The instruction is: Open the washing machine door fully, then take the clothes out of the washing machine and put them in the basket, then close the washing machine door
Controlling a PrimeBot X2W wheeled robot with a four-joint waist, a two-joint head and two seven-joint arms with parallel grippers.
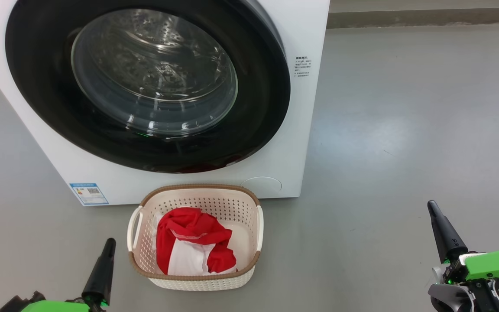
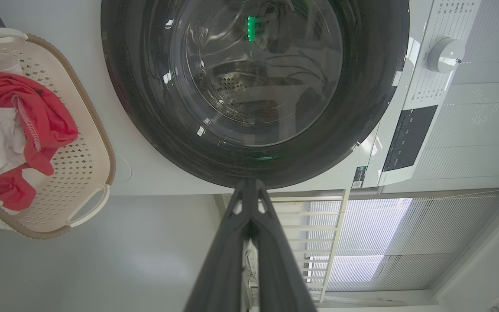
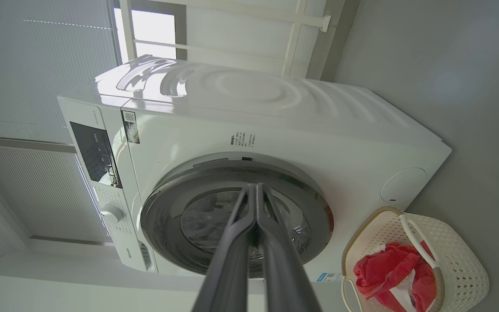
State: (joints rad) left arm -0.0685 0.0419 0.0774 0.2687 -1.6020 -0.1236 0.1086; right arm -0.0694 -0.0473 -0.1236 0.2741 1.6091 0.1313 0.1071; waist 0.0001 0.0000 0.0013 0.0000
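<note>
Left gripper (image 1: 110,242) and right gripper (image 1: 432,205) pressed together; red-white clothes (image 1: 191,240) crumpled in basket (image 1: 199,188).

Washing machine (image 1: 301,130) at 12 o'clock, standing on floor (image 1: 405,130). Door (image 1: 258,108) set in machine's front face. Label (image 1: 89,193) at front's lower corner, 7 o'clock from door. Basket (image 1: 197,187) on floor right before machine, 6 o'clock from door, near its front panel. Clothes (image 1: 193,229) in basket, heaped toward its 9 o'clock side. Left pincer (image 1: 110,243) at 8 o'clock from basket, just beside, apart. Right pincer (image 1: 432,208) at 3 o'clock from basket, well apart, over floor.
</note>
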